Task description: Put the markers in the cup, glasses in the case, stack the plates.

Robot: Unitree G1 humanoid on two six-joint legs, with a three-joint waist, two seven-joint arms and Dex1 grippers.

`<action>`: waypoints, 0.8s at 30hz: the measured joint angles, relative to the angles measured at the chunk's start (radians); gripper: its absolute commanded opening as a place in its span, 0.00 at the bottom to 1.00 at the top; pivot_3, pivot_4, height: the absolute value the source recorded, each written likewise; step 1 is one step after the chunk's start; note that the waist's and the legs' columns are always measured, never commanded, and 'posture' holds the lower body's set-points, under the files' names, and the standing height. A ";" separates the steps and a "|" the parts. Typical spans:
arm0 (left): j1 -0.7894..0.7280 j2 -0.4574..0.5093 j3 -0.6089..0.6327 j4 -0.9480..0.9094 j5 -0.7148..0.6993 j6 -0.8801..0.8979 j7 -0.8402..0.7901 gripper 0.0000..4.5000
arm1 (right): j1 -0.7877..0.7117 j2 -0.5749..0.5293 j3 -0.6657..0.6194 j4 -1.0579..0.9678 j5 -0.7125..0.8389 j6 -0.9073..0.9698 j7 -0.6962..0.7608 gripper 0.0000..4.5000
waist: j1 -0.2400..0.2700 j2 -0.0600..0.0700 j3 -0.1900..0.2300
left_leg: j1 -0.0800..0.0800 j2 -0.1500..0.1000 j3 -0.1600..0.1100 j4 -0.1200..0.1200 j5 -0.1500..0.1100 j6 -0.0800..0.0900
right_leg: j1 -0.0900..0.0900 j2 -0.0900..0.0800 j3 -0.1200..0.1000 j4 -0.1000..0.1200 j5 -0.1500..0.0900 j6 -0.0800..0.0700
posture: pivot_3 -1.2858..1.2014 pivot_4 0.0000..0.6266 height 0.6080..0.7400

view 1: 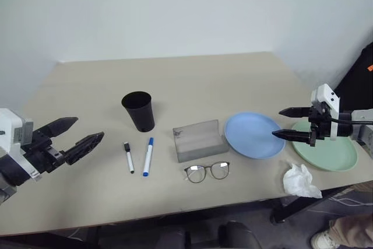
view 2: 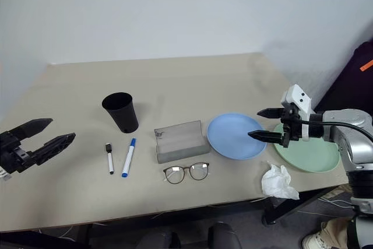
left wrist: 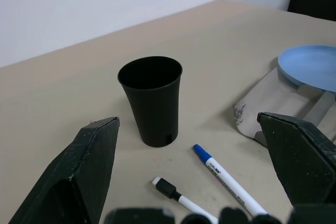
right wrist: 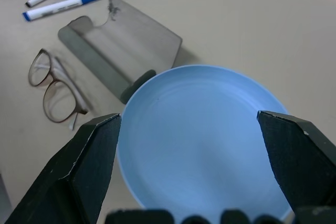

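Observation:
The black cup stands upright left of the table's middle. In front of it lie two markers, a short black-capped one and a longer blue-capped one. The grey case lies open beside them, with the glasses just in front of it. The light blue plate lies right of the case, and the mint green plate lies further right. My left gripper hangs open at the left, short of the markers. My right gripper is open above the gap between the plates, pointing at the blue plate.
A crumpled white tissue lies near the front right corner of the beige table. A white wall stands behind the table. A person's shoe shows on the floor at the lower right.

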 measured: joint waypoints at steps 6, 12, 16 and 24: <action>-0.006 0.018 0.000 0.001 0.000 0.011 -0.002 1.00 | 0.029 0.001 -0.007 -0.027 0.018 0.019 -0.016 1.00 | 0.000 0.000 0.000 | 0.000 0.000 0.000 0.000 0.000 0.000 | 0.000 0.000 0.000 0.000 0.000 0.000 | 0.52 0.00 0.99; -0.032 0.023 -0.018 0.019 0.002 0.011 -0.015 1.00 | 0.030 -0.007 -0.015 -0.034 0.025 0.022 -0.020 1.00 | 0.000 0.000 0.000 | 0.000 0.000 0.001 0.000 0.000 0.000 | 0.000 0.000 0.000 0.000 0.000 0.000 | 0.52 0.00 0.99; -0.041 0.023 -0.055 0.067 0.024 -0.016 -0.041 1.00 | 0.030 -0.022 -0.033 -0.019 0.014 -0.002 -0.023 1.00 | 0.000 0.000 0.000 | 0.000 0.000 0.001 0.000 0.000 0.000 | 0.000 0.000 0.000 0.000 0.000 0.000 | 0.52 0.00 0.99; -0.058 0.015 -0.096 0.096 0.062 -0.062 -0.056 1.00 | 0.029 -0.045 -0.036 -0.007 0.007 -0.007 -0.021 1.00 | 0.000 0.000 0.000 | 0.000 0.000 0.001 0.000 0.000 0.000 | 0.000 0.000 0.000 0.000 0.000 0.000 | 0.52 0.00 0.99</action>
